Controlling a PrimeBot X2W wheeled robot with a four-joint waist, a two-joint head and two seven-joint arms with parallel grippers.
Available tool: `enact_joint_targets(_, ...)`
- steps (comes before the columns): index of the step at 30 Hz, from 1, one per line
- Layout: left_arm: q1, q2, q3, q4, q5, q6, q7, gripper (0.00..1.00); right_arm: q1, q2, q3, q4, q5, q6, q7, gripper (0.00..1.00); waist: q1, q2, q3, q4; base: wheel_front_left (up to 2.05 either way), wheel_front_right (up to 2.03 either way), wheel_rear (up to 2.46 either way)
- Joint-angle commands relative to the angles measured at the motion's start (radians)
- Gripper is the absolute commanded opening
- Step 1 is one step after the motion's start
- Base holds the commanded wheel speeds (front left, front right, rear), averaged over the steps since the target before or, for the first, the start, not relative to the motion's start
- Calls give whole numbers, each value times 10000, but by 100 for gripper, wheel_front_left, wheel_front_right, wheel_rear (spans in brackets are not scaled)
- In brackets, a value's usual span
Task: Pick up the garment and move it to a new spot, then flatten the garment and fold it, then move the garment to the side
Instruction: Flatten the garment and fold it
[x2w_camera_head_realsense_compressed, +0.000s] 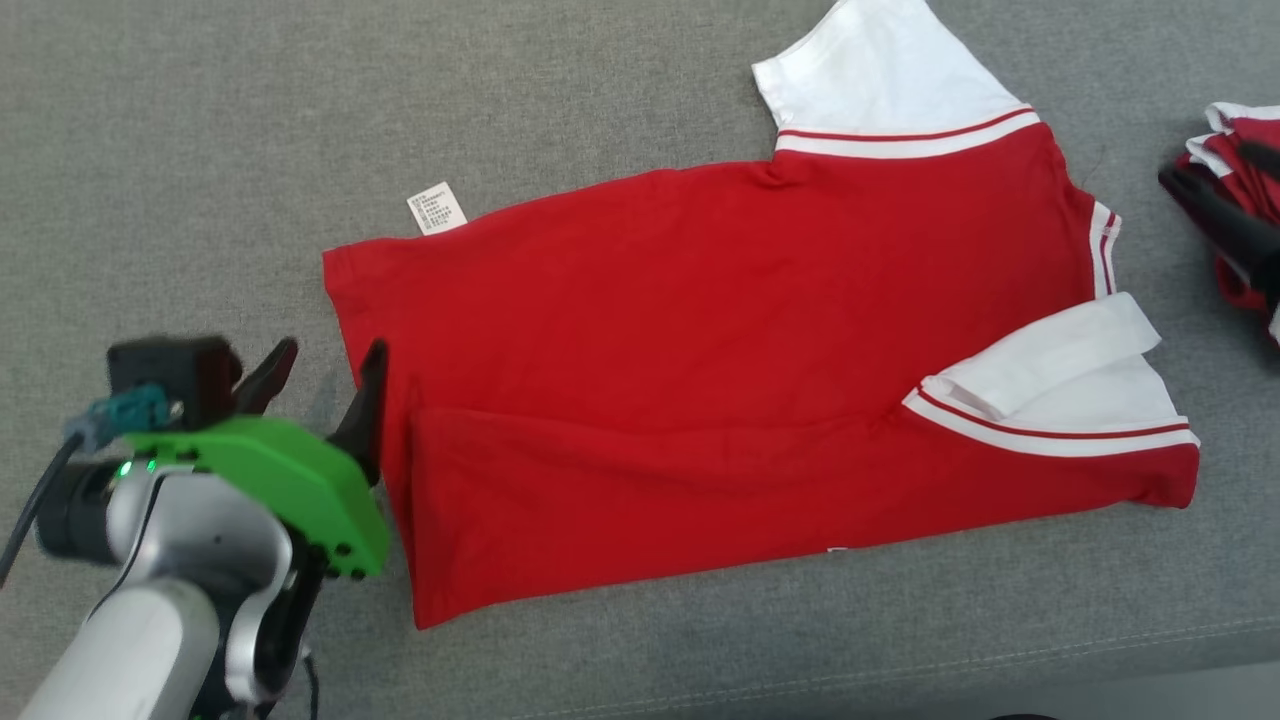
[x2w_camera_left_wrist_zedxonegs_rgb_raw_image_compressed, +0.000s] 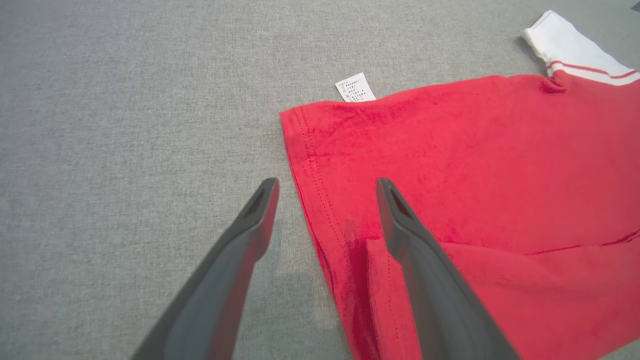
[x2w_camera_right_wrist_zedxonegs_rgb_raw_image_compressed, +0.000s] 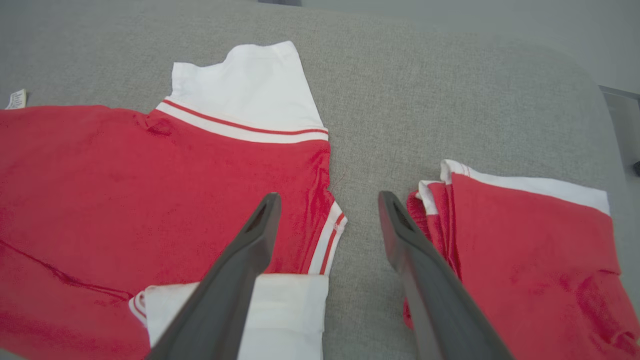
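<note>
Garment (x2w_camera_head_realsense_compressed: 720, 330): red knit shirt with white striped sleeves, lying flat across the middle of the grey cloth-covered worktop (x2w_camera_head_realsense_compressed: 180, 140), hem toward the left edge, neck end toward the right. The long side facing the near edge is already turned in as a flap, and the near sleeve (x2w_camera_head_realsense_compressed: 1060, 365) is doubled back on itself. The far sleeve (x2w_camera_head_realsense_compressed: 880, 75) lies open toward the far edge. A care label (x2w_camera_head_realsense_compressed: 437, 208) pokes out at the far hem corner. A second, folded garment (x2w_camera_right_wrist_zedxonegs_rgb_raw_image_compressed: 525, 240) sits by the right edge, just apart from the first. Left gripper (x2w_camera_left_wrist_zedxonegs_rgb_raw_image_compressed: 326, 184) is released and straddles the hem, one finger over bare worktop and the other over red cloth at the flap's corner; I cannot tell whether it touches. Right gripper (x2w_camera_right_wrist_zedxonegs_rgb_raw_image_compressed: 328, 196) is also released, empty, above the gap between the two garments. Handling, judged: light, limp, no stiffness, not fragile. The knit looks likely to cling to the woven cover rather than slide, so a one-point lift would stretch it and undo the flap. Best hold is probably a pinch on the stitched hem, where the layers are thickest, paired with a grip at the shoulder seam on the neck end. Lifting low and evenly should help.
</note>
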Motion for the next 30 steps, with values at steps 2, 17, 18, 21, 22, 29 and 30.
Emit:
enact_joint_targets(2, -1302, -528, -321, 851, 7, -298, 243, 100, -1423, 714, 435, 860, -573, -5, -95, 100, 0, 0, 614, 244, 0, 0, 0)
enact_joint_targets(17, -4696, -2604, -2034, 5576, 552, -1699, -76, 100, -5492, 2066, 1855, 5877, -2165, -9, -1970, 100, 0, 0, 1523, 2028, 0, 0, 0)
enact_joint_targets(18, -4775, -2732, -2095, 5696, 491, -1790, -109, 100, -5617, 2039, 1876, 6124, -2210, -9, -2047, 100, 0, 0, 1579, 2132, 0, 0, 0)
enact_joint_targets(21, -4972, -3074, -2282, 6124, 462, -2000, -203, 84, -5750, 2104, 1953, 6896, -2182, -9, -2105, 100, 0, 0, 1628, 2397, 0, 0, 0)
enact_joint_targets(22, -4983, -3187, -2346, 6270, 397, -2068, -244, 45, -5765, 2136, 1980, 7126, -2162, -9, -2162, 100, 0, 0, 1606, 2463, 0, 0, 0)
enact_joint_targets(29, -5254, -3503, -2484, 6662, 226, -2436, -425, 0, -5700, 2549, 2607, 7592, -1587, 10, -2152, 0, 0, 0, 1722, 2545, 0, 0, 0)
enact_joint_targets(30, -5298, -3511, -2437, 6668, 199, -2457, -503, 0, -5703, 2537, 2765, 7507, -1454, 18, -2221, 0, 0, 0, 1719, 2508, 0, 0, 0)
